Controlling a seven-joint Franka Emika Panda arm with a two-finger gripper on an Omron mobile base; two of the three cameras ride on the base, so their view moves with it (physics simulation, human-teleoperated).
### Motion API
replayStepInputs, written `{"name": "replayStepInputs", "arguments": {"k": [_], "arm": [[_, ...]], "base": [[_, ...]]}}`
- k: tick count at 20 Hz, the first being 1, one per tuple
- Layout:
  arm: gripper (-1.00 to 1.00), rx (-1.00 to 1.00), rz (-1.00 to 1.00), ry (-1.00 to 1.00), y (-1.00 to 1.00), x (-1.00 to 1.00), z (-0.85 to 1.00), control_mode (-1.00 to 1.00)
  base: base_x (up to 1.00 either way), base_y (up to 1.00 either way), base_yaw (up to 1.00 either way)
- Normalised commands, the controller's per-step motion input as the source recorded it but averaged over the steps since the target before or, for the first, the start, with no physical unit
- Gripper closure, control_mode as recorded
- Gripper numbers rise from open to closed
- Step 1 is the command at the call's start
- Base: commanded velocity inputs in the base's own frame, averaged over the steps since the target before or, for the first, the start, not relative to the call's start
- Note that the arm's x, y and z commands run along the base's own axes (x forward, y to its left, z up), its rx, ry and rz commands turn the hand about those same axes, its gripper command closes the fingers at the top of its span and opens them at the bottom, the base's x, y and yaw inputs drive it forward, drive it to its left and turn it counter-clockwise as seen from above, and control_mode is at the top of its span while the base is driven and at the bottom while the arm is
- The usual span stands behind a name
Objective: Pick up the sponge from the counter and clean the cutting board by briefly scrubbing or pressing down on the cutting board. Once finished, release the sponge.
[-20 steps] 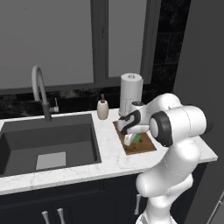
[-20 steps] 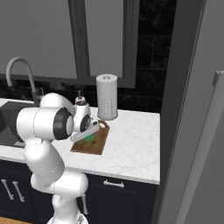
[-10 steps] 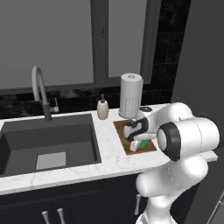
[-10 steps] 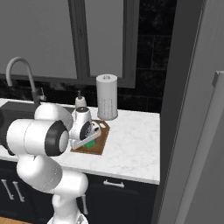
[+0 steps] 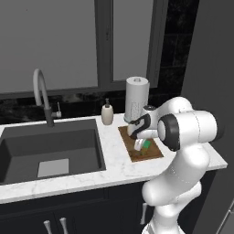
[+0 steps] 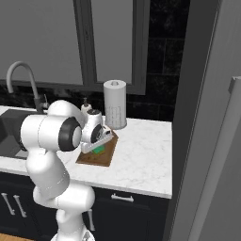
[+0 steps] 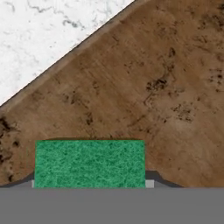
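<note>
Your pincer (image 5: pixel 140 145) is down on the cutting board (image 5: pixel 137 153) now, clamped on the sponge (image 7: pixel 89 162). The arm has barely moved in the last second, the elbow drawing back slightly from the counter's front edge while the hand has stayed at about the same height over the wood. The sponge has stayed in about the same spot, near the board's middle as the left base view has it.

Look at the hand view: green scrub face square in front of you, brown mottled grain all around it, and the board's long edge running diagonally with white counter (image 7: pixel 39 35) beyond at the upper left. So you're well inside the board, not hanging over the rim. Whether the sponge is actually pressed flat on the wood or riding just above it, you can't quite tell from here; it looks very close to touching.

The board itself lies on the counter to the right of the sink (image 5: pixel 50 151), in front of the paper towel roll (image 5: pixel 136 98), with the soap bottle (image 5: pixel 107 113) by its back-left corner.

What that means for you: pickup is done, the carry is done, and you're in the scrub step. My read is that a short press or rub here should satisfy the cleaning, and after that you only need to let the sponge go.
</note>
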Motion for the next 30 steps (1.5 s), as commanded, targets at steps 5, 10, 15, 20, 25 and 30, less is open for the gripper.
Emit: {"name": "replayStepInputs", "arguments": {"k": [5, 10, 15, 20, 25, 30], "arm": [[1.00, 0.00, 0.00, -0.03, 0.00, 0.45, 0.00, -1.00], [1.00, 0.00, -0.02, -0.08, 0.00, 0.41, 0.00, -1.00], [1.00, 0.00, -0.02, -0.12, -0.06, 0.10, -0.01, -1.00], [1.00, 0.00, -0.01, -0.10, -0.16, -0.14, -0.08, -1.00], [1.00, 0.00, 0.00, -0.08, -0.05, -0.34, -0.16, -1.00], [1.00, 0.02, 0.00, -0.01, 0.00, -0.38, -0.07, -1.00]], "base": [[0.00, 0.00, 0.00], [0.00, 0.00, 0.00], [0.00, 0.00, 0.00], [0.00, 0.00, 0.00], [0.00, 0.00, 0.00], [0.00, 0.00, 0.00]]}}
